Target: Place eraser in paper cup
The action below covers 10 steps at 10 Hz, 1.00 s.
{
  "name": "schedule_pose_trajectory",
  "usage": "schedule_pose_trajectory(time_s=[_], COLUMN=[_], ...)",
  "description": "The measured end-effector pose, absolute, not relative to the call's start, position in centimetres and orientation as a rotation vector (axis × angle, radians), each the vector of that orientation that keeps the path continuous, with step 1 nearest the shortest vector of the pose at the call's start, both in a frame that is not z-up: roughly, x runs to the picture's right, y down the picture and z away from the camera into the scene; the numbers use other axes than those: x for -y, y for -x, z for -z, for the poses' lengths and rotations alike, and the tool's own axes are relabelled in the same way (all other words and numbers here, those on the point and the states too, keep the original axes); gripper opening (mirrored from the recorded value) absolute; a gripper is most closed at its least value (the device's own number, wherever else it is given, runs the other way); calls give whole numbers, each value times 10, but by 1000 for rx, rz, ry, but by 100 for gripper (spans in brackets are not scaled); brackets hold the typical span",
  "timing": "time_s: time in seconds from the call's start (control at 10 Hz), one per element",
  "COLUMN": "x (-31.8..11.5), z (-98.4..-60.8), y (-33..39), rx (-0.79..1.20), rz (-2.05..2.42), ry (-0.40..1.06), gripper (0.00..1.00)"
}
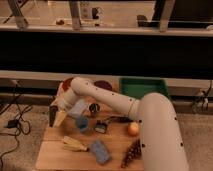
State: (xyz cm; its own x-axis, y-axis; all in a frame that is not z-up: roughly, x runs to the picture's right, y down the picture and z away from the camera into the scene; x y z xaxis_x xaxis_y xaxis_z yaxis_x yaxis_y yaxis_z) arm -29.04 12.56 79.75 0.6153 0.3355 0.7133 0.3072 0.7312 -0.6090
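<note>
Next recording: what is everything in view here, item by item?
table: one, wooden, centre foreground
bin: one, green, behind table's right
bowl: one, red, back left
plate: one, dark red, back centre
paper cup: one, pale, beside the pincer
metal cup: one, shiny, right of paper cup
blue cup: one, blue, before paper cup
black-handled tool: one, black, centre
apple: one, orange-yellow, right
block: one, blue, front centre
yellowish item: one, front left
dark bunch: one, front right
eraser: seemingly one, black, at the pincer
arm: one, white, reaching from lower right
pincer: one, table's back-left edge
</note>
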Motion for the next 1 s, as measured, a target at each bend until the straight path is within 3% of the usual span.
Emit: schedule_pose_trajectory(time_s=[0.4, 0.7, 1.0], x=[-88, -77, -66], z=[-767, -764, -762], y=[262, 217, 163], rx=[961, 933, 887], rz=[-39, -78, -135], ry=[689, 648, 604], gripper=[25, 25, 44])
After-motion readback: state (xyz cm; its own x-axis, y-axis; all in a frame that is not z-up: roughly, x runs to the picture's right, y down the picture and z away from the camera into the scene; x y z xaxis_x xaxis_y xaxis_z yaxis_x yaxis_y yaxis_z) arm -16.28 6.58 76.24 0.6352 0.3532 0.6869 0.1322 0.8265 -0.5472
